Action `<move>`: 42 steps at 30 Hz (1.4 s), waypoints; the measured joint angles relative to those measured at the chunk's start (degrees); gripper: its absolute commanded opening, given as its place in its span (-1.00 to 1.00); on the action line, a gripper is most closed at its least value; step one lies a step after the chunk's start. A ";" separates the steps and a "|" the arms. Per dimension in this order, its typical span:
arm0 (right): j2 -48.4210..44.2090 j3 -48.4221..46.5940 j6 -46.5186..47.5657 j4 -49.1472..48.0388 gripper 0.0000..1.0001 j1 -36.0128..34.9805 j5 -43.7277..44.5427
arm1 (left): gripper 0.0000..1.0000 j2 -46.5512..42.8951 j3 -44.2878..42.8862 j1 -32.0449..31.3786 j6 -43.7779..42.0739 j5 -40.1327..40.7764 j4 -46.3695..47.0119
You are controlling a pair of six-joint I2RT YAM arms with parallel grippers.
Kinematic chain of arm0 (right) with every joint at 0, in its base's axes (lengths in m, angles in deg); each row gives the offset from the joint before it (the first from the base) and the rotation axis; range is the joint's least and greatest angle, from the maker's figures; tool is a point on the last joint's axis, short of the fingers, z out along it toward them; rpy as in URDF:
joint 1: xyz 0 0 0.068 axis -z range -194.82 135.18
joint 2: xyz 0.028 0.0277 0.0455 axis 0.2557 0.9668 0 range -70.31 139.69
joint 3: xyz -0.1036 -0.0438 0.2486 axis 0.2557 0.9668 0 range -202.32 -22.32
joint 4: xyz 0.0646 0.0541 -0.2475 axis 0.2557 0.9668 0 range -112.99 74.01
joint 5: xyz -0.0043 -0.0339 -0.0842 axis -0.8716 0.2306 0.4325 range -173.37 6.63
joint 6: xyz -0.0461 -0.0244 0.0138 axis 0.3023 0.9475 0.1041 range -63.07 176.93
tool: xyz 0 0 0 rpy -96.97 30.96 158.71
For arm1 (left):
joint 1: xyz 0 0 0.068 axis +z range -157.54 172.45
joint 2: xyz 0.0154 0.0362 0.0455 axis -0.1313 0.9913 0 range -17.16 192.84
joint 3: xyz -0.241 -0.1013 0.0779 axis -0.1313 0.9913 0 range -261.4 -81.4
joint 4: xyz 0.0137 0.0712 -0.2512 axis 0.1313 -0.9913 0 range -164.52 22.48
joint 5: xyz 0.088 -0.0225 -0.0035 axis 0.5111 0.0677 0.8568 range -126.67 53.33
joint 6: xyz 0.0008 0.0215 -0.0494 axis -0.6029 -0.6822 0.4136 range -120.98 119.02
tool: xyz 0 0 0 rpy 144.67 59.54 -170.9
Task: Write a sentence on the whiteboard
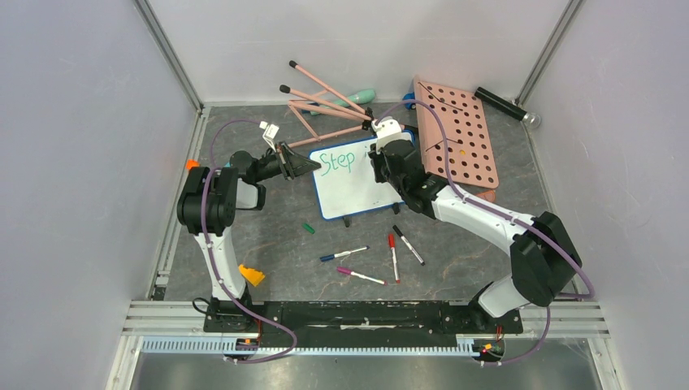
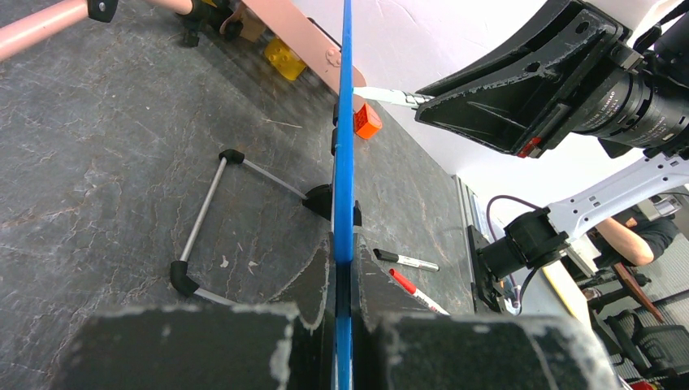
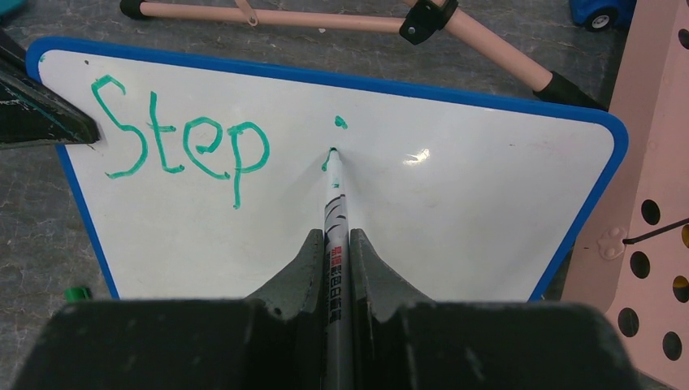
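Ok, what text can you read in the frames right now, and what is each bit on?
"Step": green handwriting on the whiteboard.
Next to it, a green dot and short stroke: an unfinished letter, not readable yet.
Print on the held marker: too blurred to read.
Labels on the loose markers on the table: too small.

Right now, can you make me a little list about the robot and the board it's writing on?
board: whiteboard with a blue frame, propped up on its feet
left gripper: shut on the whiteboard's left edge
right gripper: shut on a marker, tip on the board
written so far: "Step" in green, plus the start of an "i"
spare markers on the table: blue, pink, red, black
green cap: lying left of the spare markers
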 measured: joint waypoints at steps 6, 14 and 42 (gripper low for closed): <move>-0.20 0.52 -0.42 -0.46 -1.00 0.00 -0.02 | -0.96 0.00 0.00 0.04 0.00 0.00 0.00; -1.40 3.06 -1.18 -0.87 -1.00 0.00 -0.46 | -0.96 0.00 0.00 0.04 0.00 0.00 0.00; -4.00 0.92 -1.51 0.90 -1.00 1.29 0.02 | -0.96 0.00 0.00 0.04 0.00 -0.02 0.02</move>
